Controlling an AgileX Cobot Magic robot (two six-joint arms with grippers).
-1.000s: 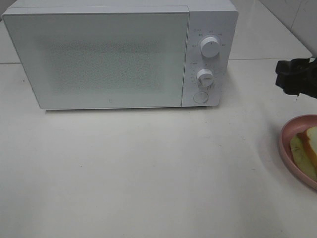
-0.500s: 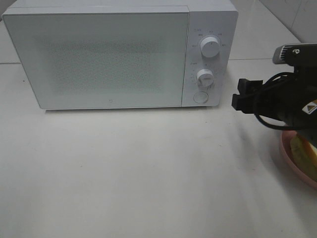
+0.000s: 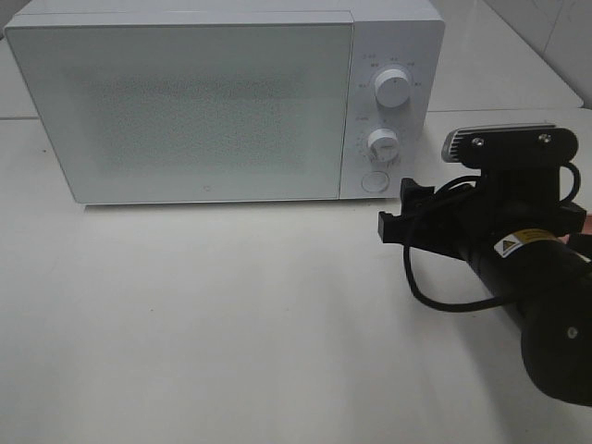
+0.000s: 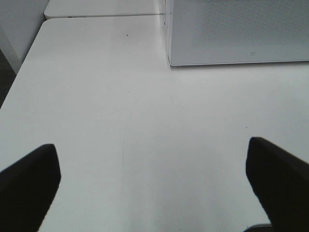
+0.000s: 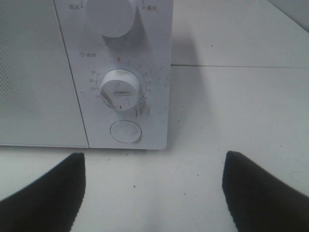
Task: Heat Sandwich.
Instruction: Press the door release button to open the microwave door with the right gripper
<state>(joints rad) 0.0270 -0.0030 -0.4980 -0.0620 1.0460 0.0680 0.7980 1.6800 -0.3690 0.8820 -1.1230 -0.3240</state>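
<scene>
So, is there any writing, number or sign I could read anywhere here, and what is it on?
Nothing reads clearly.
White microwave's control panel: small characters beside the upper white knob and lower white dial, too blurred to read.
Numbers ringing that dial: too small.
Yellow-and-white sticker on the black right arm: a warning triangle; wording too small.

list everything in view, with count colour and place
boxy white microwave oven: one, white, back of the table, door shut
round white knobs: two, white, one above the other on the microwave's right panel
round push button: one, white, below the lower knob
flat white table: one, white, under everything
right end effector: one, black, open, facing the button and lower knob
left end effector: one, black, open, over the table near the microwave's left corner
</scene>
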